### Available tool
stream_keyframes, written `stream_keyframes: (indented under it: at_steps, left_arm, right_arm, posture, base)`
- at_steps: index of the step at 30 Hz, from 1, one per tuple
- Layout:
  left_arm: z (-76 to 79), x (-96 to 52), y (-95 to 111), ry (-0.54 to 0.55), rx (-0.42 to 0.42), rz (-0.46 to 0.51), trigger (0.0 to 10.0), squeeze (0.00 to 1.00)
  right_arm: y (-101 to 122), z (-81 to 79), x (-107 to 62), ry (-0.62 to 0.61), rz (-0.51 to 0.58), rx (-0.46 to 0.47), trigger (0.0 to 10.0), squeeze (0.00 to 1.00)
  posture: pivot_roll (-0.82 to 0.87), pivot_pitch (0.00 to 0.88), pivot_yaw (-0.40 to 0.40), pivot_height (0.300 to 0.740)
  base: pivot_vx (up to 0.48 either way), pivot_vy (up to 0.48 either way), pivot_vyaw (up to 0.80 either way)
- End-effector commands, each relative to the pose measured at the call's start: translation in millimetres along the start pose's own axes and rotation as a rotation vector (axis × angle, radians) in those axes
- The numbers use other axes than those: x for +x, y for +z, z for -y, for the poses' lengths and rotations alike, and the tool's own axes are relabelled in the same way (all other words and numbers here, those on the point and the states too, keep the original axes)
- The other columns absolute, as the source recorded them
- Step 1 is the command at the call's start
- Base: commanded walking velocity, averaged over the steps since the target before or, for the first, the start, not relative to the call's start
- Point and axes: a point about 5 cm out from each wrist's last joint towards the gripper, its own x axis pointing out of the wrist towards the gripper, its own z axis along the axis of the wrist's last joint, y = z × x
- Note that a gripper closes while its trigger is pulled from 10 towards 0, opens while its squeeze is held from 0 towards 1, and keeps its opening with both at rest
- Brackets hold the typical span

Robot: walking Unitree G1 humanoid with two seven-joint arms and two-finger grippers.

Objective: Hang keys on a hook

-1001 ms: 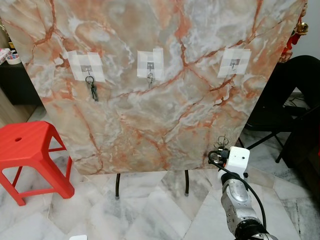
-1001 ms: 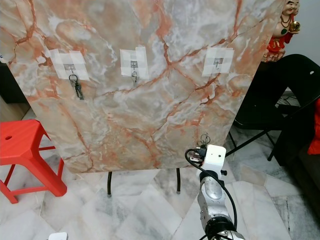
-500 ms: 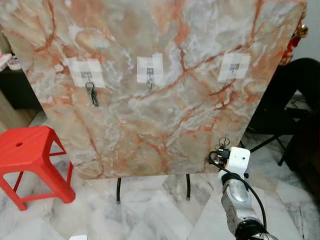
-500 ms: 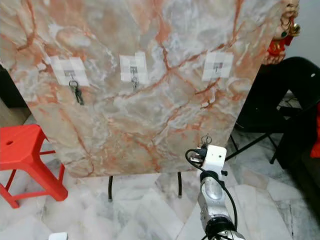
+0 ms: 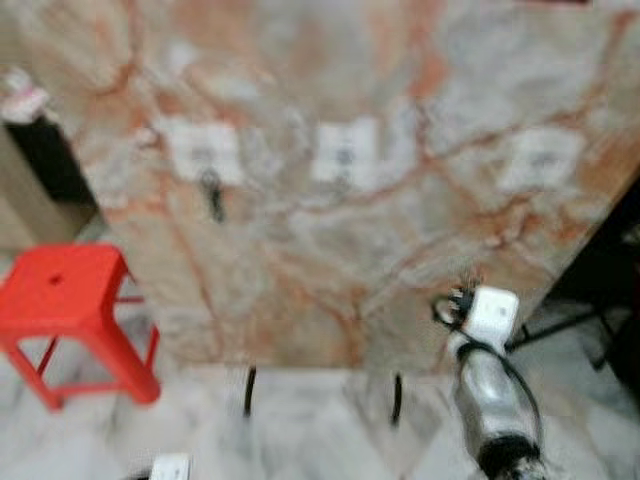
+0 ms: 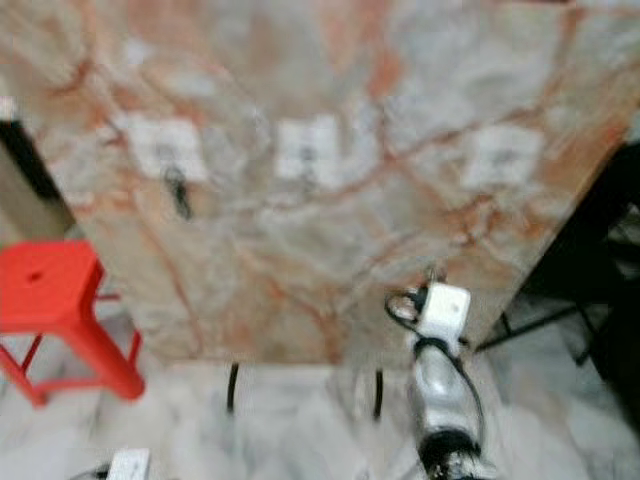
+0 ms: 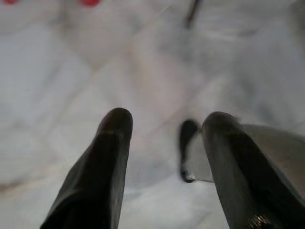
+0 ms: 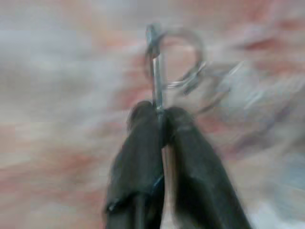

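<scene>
Silver and black, the right arm rises from the lower right of the head views, and the right gripper (image 8: 159, 112) at its tip has its fingers (image 8: 138, 157) pressed together on a thin metal key stem. The keys (image 8: 176, 62) stick out past the fingertips, a ring and a few loose pieces, blurred against the stone. In the left eye view the keys (image 5: 462, 292) sit just above the white wrist block (image 5: 490, 312), low on the right of the frame and in front of the lower right part of the marble slab (image 5: 350, 80).

The left gripper (image 7: 164, 126) shows in its wrist view with its two black fingers (image 7: 112, 157) well apart and nothing between them, pointing at pale marble floor (image 7: 57, 86).

Farther back, the marble slab stands upright on dark legs (image 5: 248, 390) and takes up most of the frame. Three white pads run across it at the same height: left pad (image 5: 205, 152), middle pad (image 5: 345, 155), right pad (image 5: 540, 160). A dark set of keys (image 5: 212, 195) hangs under the left pad. Whether anything hangs at the other two is too blurred to tell.

A red stool (image 5: 65, 300) stands on the floor at the left of the frame, beside the slab's left edge.
</scene>
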Motion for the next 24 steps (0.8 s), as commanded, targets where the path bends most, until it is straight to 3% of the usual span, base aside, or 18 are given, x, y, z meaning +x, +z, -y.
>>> stream_keyframes:
  at_steps: [1, 17, 24]
  left_arm:
    - [7.6, 1.9, 4.9, -0.018, 0.005, 0.013, 10.0, 0.0]
    - [8.3, 0.3, 0.1, -0.023, 0.01, 0.004, 10.0, 0.0]
    - [8.9, 1.1, 2.6, -0.024, 0.009, 0.011, 10.0, 0.0]
  right_arm:
    - [3.9, 17.5, 1.8, -0.043, 0.015, -0.021, 10.0, 0.0]
    - [8.2, 23.8, 3.3, -0.088, 0.036, -0.025, 10.0, 0.0]
    - [32.8, 39.4, 12.3, -0.175, 0.124, -0.029, 10.0, 0.0]
  posture:
    - [0.06, 0.0, -0.027, 0.74]
    - [0.07, 0.0, -0.028, 0.74]
    - [0.06, 0.0, -0.024, 0.74]
  base:
    - [0.0, 0.0, 0.0]
    - [0.0, 0.0, 0.0]
    - [0.0, 0.0, 0.0]
